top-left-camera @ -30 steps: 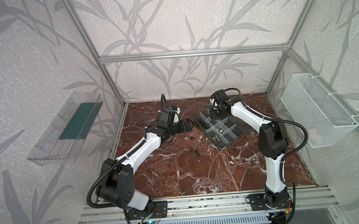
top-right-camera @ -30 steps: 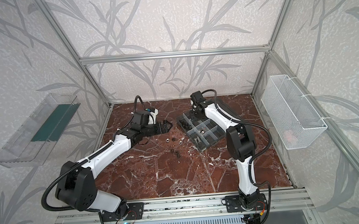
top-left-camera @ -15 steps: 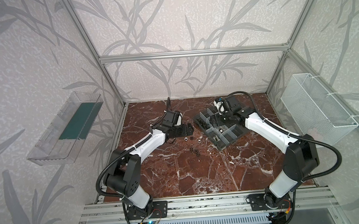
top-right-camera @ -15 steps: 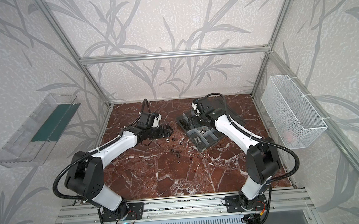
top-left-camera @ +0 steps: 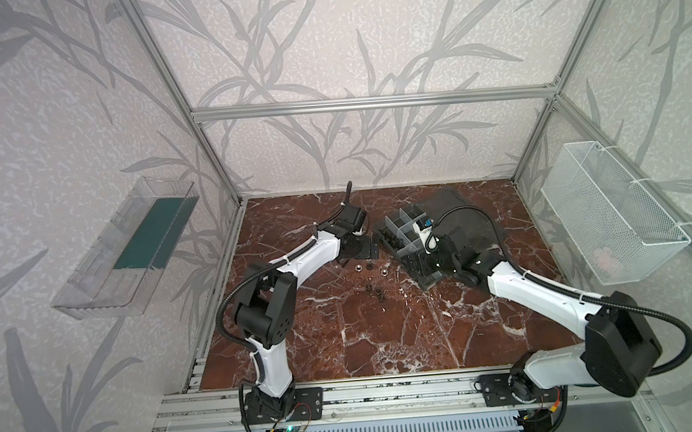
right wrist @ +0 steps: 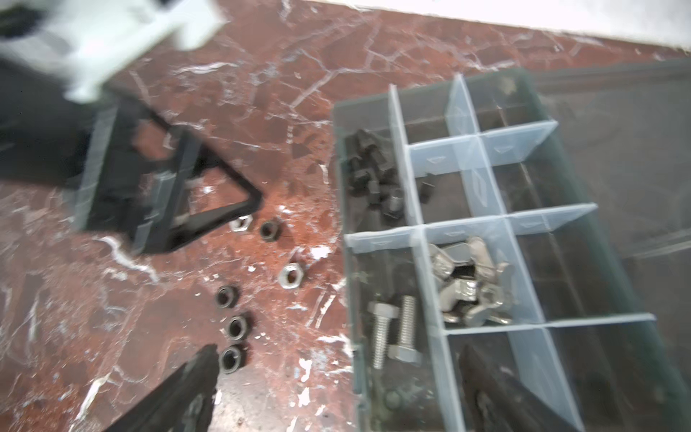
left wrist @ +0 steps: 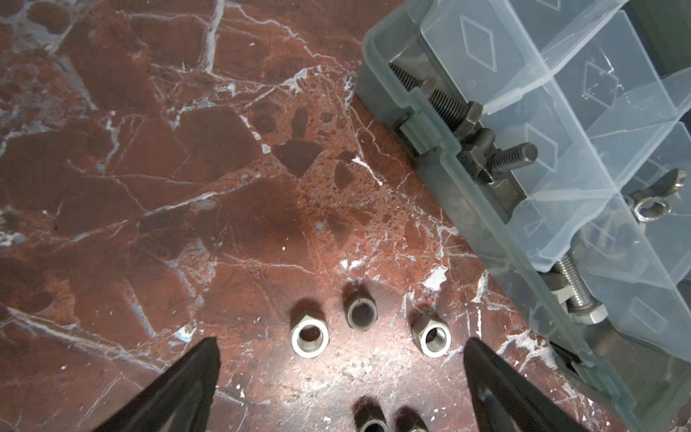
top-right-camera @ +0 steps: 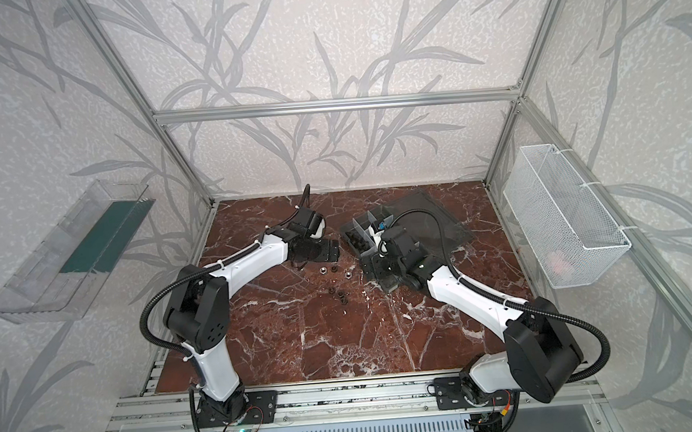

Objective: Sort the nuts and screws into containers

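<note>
Plainly the left gripper (left wrist: 342, 346) is spread wide and empty; three nuts (left wrist: 309, 338) lie on the table (left wrist: 149, 187) just ahead of its tips, between them, and the box (left wrist: 441, 179) sits just outside one jaw. The right gripper (right wrist: 338, 351), also wide and empty, straddles the box wall: one tip beside a dark nut, two silver screws (right wrist: 381, 336) in a compartment between the jaws.
</note>
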Robot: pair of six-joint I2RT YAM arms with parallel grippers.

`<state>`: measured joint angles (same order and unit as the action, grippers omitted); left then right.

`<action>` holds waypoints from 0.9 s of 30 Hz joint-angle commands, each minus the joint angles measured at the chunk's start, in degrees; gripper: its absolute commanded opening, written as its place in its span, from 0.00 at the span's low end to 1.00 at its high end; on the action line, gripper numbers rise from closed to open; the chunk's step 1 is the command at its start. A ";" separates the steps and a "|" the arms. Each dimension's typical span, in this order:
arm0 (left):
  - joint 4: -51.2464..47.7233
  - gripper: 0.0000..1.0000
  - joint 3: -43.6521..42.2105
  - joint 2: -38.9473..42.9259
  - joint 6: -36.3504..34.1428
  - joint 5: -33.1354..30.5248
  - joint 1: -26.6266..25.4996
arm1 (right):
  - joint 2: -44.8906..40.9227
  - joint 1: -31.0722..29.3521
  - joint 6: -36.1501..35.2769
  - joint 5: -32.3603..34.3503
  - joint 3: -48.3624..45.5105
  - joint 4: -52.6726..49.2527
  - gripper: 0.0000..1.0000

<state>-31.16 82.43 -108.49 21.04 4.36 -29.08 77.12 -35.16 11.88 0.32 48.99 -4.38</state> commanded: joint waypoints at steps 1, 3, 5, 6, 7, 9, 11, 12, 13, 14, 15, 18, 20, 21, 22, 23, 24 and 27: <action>-7.67 0.97 3.80 -2.41 0.22 -1.96 -0.70 | -3.66 -0.49 -0.27 3.98 -3.04 9.67 0.99; -7.64 0.95 3.54 -3.08 0.65 -0.78 -0.96 | -5.46 -1.25 -0.27 4.28 -5.73 13.39 0.99; -7.08 0.94 2.76 -3.00 -0.03 -1.04 -1.74 | -6.81 -3.05 -2.40 7.44 -7.82 15.78 0.99; -6.58 0.94 2.22 -2.87 -0.65 -1.79 -2.15 | -7.22 -3.92 -3.63 9.16 -9.36 17.80 0.99; -6.16 0.94 1.65 -2.84 -1.05 -2.60 -2.33 | -7.40 -4.65 -4.38 10.47 -11.13 20.73 0.99; -5.97 0.93 1.68 -3.42 -0.51 -2.67 -2.31 | -6.80 -5.09 -5.60 11.08 -13.20 24.77 0.99; -6.44 0.91 2.42 -4.15 -0.25 -1.17 -2.59 | -6.18 -6.22 -8.44 12.99 -12.99 25.47 0.99; -6.38 0.90 2.57 -4.57 -0.14 -1.47 -2.81 | -5.79 -7.02 -9.90 14.33 -13.20 26.43 0.99; -6.75 0.90 2.96 -5.01 -0.03 -1.73 -3.09 | -5.40 -7.60 -10.61 14.85 -14.04 28.10 0.99; -7.18 0.89 3.37 -5.47 -0.09 -1.83 -3.24 | -4.96 -7.92 -10.67 14.75 -14.85 29.62 0.99; -7.80 0.87 3.97 -6.03 -0.25 -2.17 -3.46 | -4.47 -8.15 -10.15 14.68 -15.52 30.54 0.99; -8.73 0.84 4.92 -7.12 -1.33 -3.78 -3.96 | -3.82 -8.65 -8.64 12.14 -15.97 31.96 0.99; -8.74 0.81 4.93 -7.59 -1.78 -4.50 -4.21 | -3.15 -9.51 -8.97 12.52 -15.39 31.60 0.99; -8.60 0.80 5.00 -7.97 -1.87 -4.51 -4.44 | -2.78 -10.04 -9.46 13.17 -15.09 31.32 0.99; -8.73 0.78 5.22 -8.45 -2.01 -4.37 -4.60 | -2.58 -10.55 -9.93 14.03 -14.91 31.20 0.99; -8.87 0.77 5.40 -8.83 -2.05 -4.46 -4.81 | -2.50 -10.84 -10.18 15.17 -15.02 31.34 0.99; -9.08 0.76 5.67 -9.23 -2.05 -4.68 -5.01 | -2.67 -11.07 -10.30 16.02 -15.26 31.70 0.99; -9.20 0.73 6.07 -9.46 -1.97 -4.93 -5.36 | -3.98 -11.07 -9.76 17.07 -15.76 31.80 0.99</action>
<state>-38.57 86.76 -117.36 19.86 1.02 -33.89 74.22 -45.89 2.68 14.63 33.50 24.49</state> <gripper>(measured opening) 0.737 0.991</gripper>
